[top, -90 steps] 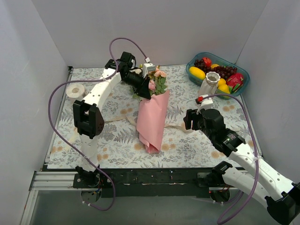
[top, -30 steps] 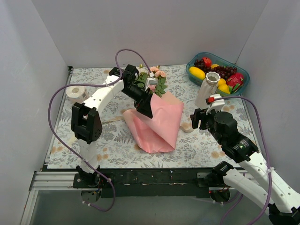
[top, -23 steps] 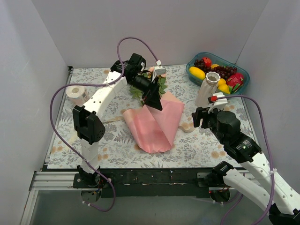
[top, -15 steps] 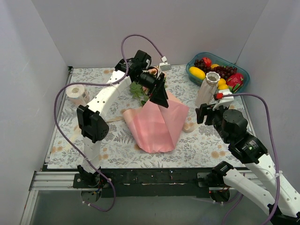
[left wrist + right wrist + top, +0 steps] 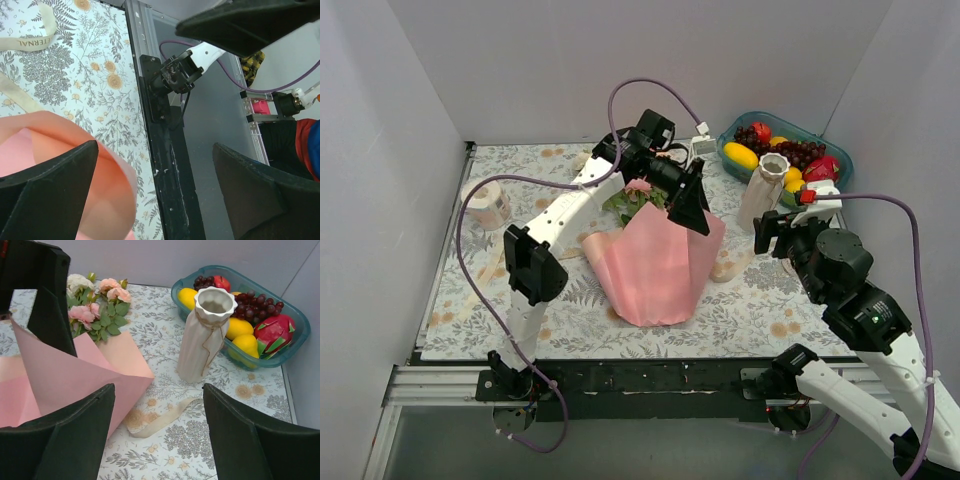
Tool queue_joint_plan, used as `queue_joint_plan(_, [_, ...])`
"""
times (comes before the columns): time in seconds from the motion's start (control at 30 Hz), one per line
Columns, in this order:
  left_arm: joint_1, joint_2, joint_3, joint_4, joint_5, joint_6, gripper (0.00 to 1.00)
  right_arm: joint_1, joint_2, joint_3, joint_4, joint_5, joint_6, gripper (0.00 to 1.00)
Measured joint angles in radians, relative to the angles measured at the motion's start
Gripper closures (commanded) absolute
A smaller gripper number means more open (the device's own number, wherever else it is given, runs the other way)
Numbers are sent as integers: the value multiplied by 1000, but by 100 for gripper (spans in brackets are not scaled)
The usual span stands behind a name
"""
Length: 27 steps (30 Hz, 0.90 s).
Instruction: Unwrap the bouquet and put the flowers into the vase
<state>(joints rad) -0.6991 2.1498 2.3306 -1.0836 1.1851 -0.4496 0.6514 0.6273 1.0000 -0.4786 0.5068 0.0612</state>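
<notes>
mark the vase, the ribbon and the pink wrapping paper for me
vase [image 5: 202, 342], right wrist view, middle of its body.
ribbon [image 5: 30, 44], left wrist view, the printed stretch.
pink wrapping paper [image 5: 655, 270], top external view, centre of the spread sheet.

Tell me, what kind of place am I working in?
Likely a lab test cell: plain grey walls box in the floral-covered table, with a metal rail along its near edge.

Off to the sides
A teal plastic fruit bowl [image 5: 260, 363] holding dark grapes [image 5: 803, 152] and yellow fruit [image 5: 740, 156] sits far right; a white tape roll [image 5: 488, 203] stands at the left edge of the fern-printed tablecloth [image 5: 470, 290].
</notes>
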Motion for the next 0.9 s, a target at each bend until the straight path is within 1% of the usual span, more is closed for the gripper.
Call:
queue_joint_plan(0.13, [34,-91,-106,116,28,-82,2,0,18,21,0,16,-21,20])
queue_joint_plan(0.2, [71,-143,-161,193,48,-143,2,0,28,29,1,19,-29,20])
queue_joint_plan(0.3, [138,-217,-241,363,106,-287,2,0,44,36,3,17,-38,21])
queue_joint_plan(0.37, [181,-253,-271,457,134,-357,2,0,59,38,9,13,-39,21])
queue_joint_plan(0.47, [211,-302,-343,543,129,-385,2,0,79,38,16,3,-39,21])
queue_joint_plan(0.57, [218,-329,-433,525,4,-320,2,0,95,40,23,-12,-39,20])
queue_joint_plan(0.67, [209,-286,-501,472,-163,-222,2,0,99,48,28,-19,-39,20])
queue_joint_plan(0.7, [205,-256,-551,466,-230,-191,2,0,98,53,31,-19,-40,20])
queue_joint_plan(0.8, [190,-199,-651,458,-351,-172,2,0,89,71,34,-21,-40,20])
queue_joint_plan(0.9, [180,-128,-673,444,-495,-166,2,0,78,77,34,-24,-40,20])
